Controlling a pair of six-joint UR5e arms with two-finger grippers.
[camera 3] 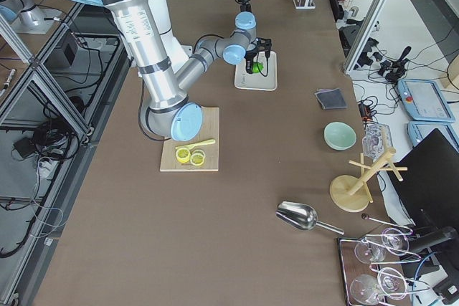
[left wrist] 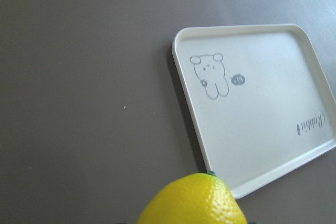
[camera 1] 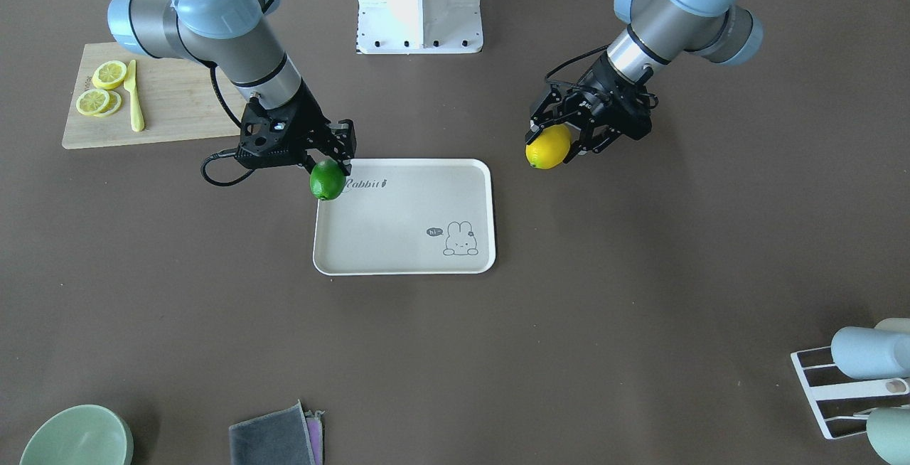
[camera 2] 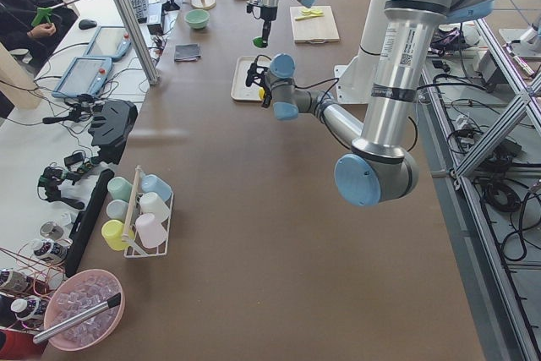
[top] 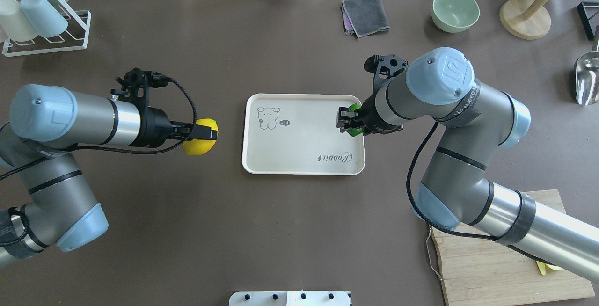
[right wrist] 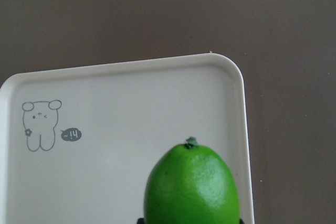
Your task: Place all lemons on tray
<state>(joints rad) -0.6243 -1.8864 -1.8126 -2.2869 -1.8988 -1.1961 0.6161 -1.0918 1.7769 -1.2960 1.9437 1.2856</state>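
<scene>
Right jaws hold the green lemon (camera 1: 327, 180) over the tray (camera 1: 398, 230)'s right rim; left jaws hold the yellow lemon (camera 1: 548, 146) left of it.

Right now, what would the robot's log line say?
cream-white rectangular tray: bare | left gripper: shut on glossy yellow lemon, beside tray | right gripper: shut on glossy green lemon, over tray edge
</scene>
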